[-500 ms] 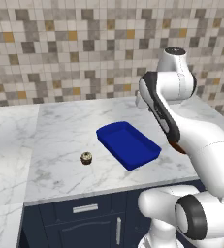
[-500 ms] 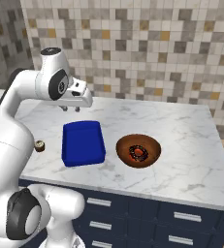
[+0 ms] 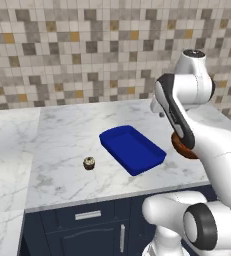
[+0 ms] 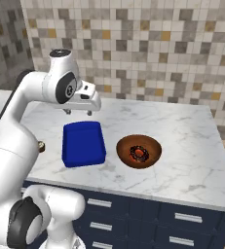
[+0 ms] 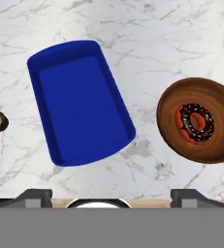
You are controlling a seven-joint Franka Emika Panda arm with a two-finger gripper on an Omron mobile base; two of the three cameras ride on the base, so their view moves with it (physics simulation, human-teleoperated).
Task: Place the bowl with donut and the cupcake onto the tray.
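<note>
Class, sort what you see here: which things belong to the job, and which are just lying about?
Job: bowl with donut, cupcake, tray, gripper.
Lying about: no loose things; just the counter and the tiled wall.

Below my gripper spreads a white marble counter with grey veins. Beyond it I face a wall of small grey, beige and amber tiles. Under the counter sit navy drawers with silver handles.
</note>
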